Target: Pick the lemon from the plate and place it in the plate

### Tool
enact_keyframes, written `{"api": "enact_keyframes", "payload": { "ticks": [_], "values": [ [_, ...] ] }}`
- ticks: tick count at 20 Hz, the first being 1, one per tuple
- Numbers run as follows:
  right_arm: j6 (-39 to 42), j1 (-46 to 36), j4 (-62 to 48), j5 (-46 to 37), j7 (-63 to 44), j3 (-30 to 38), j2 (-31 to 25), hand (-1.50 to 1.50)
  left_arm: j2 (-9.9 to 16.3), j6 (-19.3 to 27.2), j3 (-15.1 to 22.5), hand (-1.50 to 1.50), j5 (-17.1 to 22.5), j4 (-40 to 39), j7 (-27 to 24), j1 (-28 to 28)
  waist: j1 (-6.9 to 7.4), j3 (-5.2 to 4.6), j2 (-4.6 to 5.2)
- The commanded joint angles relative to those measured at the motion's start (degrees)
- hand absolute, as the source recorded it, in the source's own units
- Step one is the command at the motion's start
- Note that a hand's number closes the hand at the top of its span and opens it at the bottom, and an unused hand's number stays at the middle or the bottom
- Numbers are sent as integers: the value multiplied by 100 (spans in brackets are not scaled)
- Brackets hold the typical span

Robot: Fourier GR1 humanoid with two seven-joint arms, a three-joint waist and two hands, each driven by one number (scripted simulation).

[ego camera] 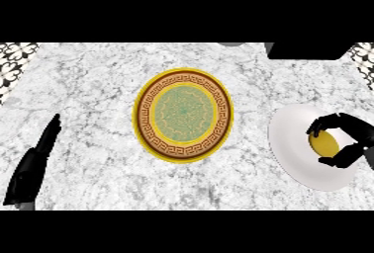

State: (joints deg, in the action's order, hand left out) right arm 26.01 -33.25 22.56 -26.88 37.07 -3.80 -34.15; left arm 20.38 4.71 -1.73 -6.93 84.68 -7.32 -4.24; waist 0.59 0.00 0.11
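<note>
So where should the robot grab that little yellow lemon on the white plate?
Around its middle, coming from above. The small yellow oval lemon lies flat on the round white plate, so only its top and sides are free. The black right hand already curls over it, fingers at one side and thumb at the other.

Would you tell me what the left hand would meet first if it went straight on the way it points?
Nothing, as far as this view shows: the left hand points up and slightly right over bare counter, passing left of the patterned plate.
</note>
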Motion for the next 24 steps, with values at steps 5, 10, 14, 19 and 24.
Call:
{"api": "enact_keyframes", "payload": {
  "ticks": [5,10,14,19,24],
  "values": [
    [-2362,372,-1,-487,-2557,103,-95,150,147,-43,-211,0,54,-24,-58,-272,-281,-63,-139],
    [-3623,635,776,-746,-3698,-57,521,150,44,45,-187,0,25,48,111,-232,-382,-43,-164],
    [-4444,682,1695,-961,-4537,-80,567,150,36,81,-133,0,-54,285,172,-429,-340,-36,-175],
    [-4811,1146,3331,-1330,-5164,-325,388,150,65,73,-324,0,35,108,-88,-536,-475,-44,-192],
    [-5073,1247,5162,-1675,-5499,-669,540,150,80,-18,-339,0,117,235,-8,-649,-489,-37,-224]
  ]
}}
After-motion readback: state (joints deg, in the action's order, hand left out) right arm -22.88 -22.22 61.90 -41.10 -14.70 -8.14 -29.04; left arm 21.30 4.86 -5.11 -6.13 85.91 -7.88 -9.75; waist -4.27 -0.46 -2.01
